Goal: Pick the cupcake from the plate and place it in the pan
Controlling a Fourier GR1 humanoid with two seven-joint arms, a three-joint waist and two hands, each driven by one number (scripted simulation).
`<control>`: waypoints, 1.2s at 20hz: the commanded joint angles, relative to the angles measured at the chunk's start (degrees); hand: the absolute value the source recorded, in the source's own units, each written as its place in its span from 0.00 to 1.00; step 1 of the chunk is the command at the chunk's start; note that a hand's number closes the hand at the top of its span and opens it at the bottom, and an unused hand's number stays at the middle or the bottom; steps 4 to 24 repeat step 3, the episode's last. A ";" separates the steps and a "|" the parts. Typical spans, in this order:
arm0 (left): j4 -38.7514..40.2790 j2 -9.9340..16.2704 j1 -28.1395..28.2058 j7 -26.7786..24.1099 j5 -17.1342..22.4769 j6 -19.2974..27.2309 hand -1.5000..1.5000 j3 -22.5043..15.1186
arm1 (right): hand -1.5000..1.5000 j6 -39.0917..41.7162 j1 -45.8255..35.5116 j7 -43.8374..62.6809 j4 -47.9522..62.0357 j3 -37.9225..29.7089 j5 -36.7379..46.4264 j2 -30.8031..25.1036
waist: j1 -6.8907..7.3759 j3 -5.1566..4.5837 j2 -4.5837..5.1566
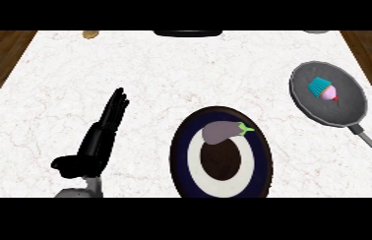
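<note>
Over at the right side of the marble counter (145, 86) sits the grey pan (305, 101), and the cupcake (324, 89) is lying inside it on its side, teal wrapper toward the upper left, pink top toward the lower right. The pan's handle (361, 134) runs off toward the lower right edge.

Down at centre bottom we have the dark plate (181, 150) with its white ring, and on its upper part rests a purple eggplant (222, 132) (green stem pointing right). Plate and pan sit apart, with bare marble between them.

On the left, the left hand (102, 135) stands with fingers straight and together, pointing up the counter, thumb out to the side, holding nothing and touching nothing that I can make out. The right hand does not show at all.

Along the far edge there's a dark, flat object (187, 33), possibly a rim of something, and a small tan item (90, 35) further left; both are cut off.
</note>
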 commanded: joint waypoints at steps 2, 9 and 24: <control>-2.35 1.18 -2.08 3.60 0.74 -0.80 0.50 1.19 | 0.00 -2.68 -0.36 -4.37 -1.00 1.64 0.11 1.66 | 0.12 -0.01 -0.02; -0.11 -1.56 -0.78 2.17 -1.06 1.05 0.50 -1.62 | 0.00 0.11 2.12 -5.50 -2.06 1.37 -0.50 -1.54 | -0.22 -0.04 -0.08; -0.11 -1.56 -0.78 2.17 -1.06 1.05 0.50 -1.62 | 0.00 0.11 2.12 -5.50 -2.06 1.37 -0.50 -1.54 | -0.22 -0.04 -0.08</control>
